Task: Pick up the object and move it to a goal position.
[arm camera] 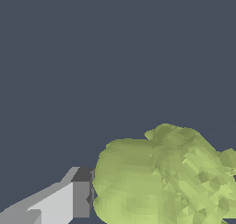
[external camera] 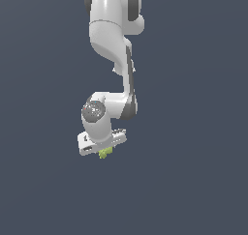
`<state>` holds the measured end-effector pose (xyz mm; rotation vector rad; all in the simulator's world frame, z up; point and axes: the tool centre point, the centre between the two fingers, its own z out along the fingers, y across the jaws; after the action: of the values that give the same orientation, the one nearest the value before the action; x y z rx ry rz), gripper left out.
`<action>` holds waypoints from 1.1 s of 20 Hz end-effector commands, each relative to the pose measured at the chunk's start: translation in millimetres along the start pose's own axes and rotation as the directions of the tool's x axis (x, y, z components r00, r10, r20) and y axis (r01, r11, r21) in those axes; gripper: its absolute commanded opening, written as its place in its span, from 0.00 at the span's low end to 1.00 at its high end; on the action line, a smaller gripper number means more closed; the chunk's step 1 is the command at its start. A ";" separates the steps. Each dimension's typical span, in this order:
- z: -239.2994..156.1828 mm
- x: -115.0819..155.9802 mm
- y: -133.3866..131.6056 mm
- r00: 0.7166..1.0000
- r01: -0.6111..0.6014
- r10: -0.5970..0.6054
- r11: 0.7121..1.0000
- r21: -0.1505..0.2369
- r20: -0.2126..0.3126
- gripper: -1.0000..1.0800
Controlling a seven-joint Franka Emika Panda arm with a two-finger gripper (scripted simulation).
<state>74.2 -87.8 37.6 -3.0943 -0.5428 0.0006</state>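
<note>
The object [external camera: 105,153] is a small lumpy yellow-green clump that sticks out just below my white gripper [external camera: 104,150] in the exterior view. In the wrist view the object [arm camera: 161,177] fills the space beside one grey finger [arm camera: 79,199], whose pad presses against its side. The other finger is hidden behind the clump at the picture's edge. The gripper is shut on the object. No goal marker shows in either view.
The white arm [external camera: 109,40] hangs down from the top of the exterior view, bent at the wrist [external camera: 94,110]. Around it there is only a plain dark grey-blue background with no edges or other objects in view.
</note>
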 end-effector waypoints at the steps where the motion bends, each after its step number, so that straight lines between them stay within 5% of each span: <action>1: -1.0 -0.3 0.0 1.000 0.000 0.000 1.000 0.000 0.000 0.00; 12: -36.0 -16.1 0.0 1.000 0.000 0.000 1.000 0.000 0.000 0.00; 22: -116.8 -51.8 0.3 1.000 0.000 0.000 1.000 0.000 0.000 0.00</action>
<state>31.6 -103.5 139.8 -3.0941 -0.5429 0.0012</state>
